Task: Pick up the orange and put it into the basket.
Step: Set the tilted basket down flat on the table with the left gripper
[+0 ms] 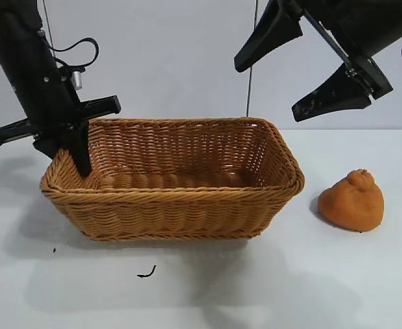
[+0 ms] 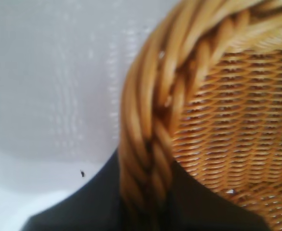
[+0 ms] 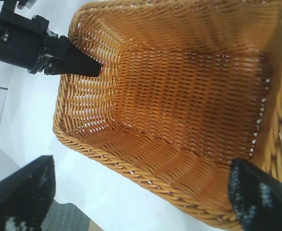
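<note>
The orange (image 1: pixel 352 201) sits on the table (image 1: pixel 269 288), right of the basket (image 1: pixel 173 205), not picked up yet. The left gripper (image 1: pixel 77 154) pinches the basket's rim. The right gripper (image 1: pixel 300 65) hangs wide open above and must go down to the orange.

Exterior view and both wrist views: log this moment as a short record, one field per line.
orange: lumpy matte orange fruit with a knobby top, on the white table, outside the basket, on the right arm's side
basket: large golden-brown woven wicker basket, nothing inside it
left gripper: shut on the basket's braided rim at its left end, one finger inside and one outside
right gripper: open, raised over the basket's right end, holding nothing
task status: orange not yet picked up
</note>
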You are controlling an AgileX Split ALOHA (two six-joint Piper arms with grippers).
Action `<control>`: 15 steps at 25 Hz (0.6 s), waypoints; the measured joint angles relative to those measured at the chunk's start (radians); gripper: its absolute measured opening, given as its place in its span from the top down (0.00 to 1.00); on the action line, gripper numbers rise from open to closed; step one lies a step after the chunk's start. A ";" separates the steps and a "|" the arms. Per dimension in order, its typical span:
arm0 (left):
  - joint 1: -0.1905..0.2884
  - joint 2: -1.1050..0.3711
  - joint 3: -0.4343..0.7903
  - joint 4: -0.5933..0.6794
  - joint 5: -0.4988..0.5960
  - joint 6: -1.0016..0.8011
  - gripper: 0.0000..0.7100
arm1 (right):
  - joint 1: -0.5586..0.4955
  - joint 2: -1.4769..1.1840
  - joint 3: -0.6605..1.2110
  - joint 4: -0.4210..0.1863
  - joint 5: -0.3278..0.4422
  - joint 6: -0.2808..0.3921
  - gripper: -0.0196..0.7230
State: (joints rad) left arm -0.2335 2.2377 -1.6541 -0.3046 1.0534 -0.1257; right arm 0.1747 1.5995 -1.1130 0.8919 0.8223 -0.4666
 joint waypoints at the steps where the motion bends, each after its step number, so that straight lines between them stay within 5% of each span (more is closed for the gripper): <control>1: 0.001 0.003 0.000 -0.001 0.000 0.002 0.87 | 0.000 0.000 0.000 0.000 0.000 0.000 0.04; 8: 0.002 0.005 0.000 -0.002 -0.003 0.005 0.81 | 0.000 0.000 0.000 -0.001 -0.002 0.000 0.04; 13: 0.002 0.011 0.000 0.003 -0.007 0.005 0.22 | 0.000 0.000 0.000 -0.001 -0.003 0.000 0.04; 15: 0.002 0.011 0.000 0.003 -0.006 0.003 0.10 | 0.000 0.000 0.000 -0.001 -0.003 0.000 0.04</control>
State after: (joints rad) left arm -0.2317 2.2491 -1.6541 -0.3020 1.0472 -0.1230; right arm 0.1747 1.5995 -1.1130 0.8907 0.8195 -0.4666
